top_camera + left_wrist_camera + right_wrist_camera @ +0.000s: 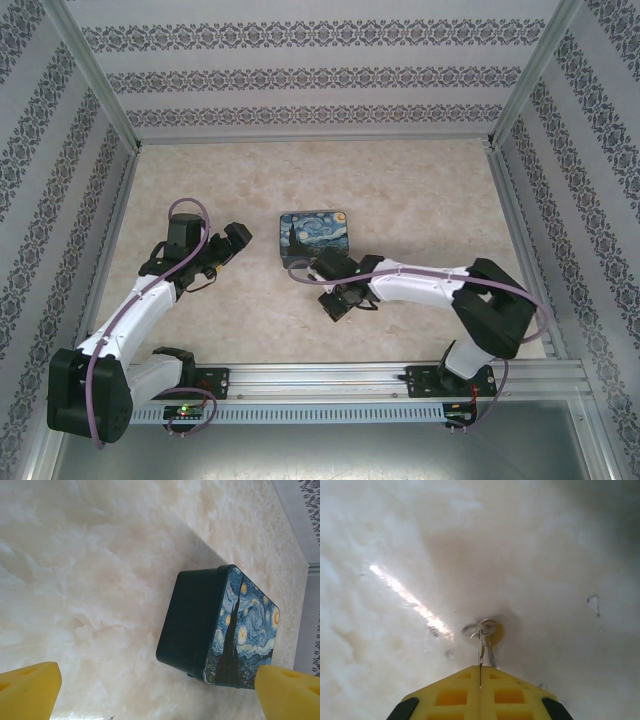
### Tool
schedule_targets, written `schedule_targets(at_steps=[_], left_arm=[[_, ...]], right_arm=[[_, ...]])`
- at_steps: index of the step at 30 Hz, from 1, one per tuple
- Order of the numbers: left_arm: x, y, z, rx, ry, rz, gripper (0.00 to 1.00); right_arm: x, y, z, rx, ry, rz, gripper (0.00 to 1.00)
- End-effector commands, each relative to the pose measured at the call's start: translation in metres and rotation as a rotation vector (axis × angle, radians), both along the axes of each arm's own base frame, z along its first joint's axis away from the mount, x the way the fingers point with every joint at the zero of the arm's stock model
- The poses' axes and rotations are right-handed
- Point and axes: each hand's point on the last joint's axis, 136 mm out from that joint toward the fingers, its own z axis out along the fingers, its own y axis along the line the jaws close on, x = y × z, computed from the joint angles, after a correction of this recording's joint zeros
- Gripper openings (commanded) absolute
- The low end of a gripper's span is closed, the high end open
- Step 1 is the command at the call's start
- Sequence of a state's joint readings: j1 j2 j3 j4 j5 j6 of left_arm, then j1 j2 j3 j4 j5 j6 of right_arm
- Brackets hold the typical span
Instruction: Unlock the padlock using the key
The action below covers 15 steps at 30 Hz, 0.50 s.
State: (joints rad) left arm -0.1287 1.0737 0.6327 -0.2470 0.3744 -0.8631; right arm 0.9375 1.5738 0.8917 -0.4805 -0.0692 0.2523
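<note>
Between the shut fingertips of the right gripper (480,669), the key (484,632) was nipped by its thin edge, its ringed end low against the table (395,540). So slight a pinch looked liable to slip or twist on lifting. Counted: one key, one painted tin (220,625), two grippers; the left gripper (159,690) stood wide apart, empty.
</note>
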Motion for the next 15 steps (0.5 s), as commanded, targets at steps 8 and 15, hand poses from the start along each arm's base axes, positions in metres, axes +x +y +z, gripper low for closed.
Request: schedule_targets(at_steps=[8, 15], left_arm=[[0.003, -0.009, 0.017, -0.079, -0.053, -0.024, 0.99], [0.004, -0.033, 0.027, -0.312, -0.057, -0.009, 1.00]], right_arm=[[-0.001, 0.010, 0.052, 0.217, -0.002, -0.104, 0.00], [0.015, 0.023, 0.091, 0.315, -0.037, -0.148, 0.00]])
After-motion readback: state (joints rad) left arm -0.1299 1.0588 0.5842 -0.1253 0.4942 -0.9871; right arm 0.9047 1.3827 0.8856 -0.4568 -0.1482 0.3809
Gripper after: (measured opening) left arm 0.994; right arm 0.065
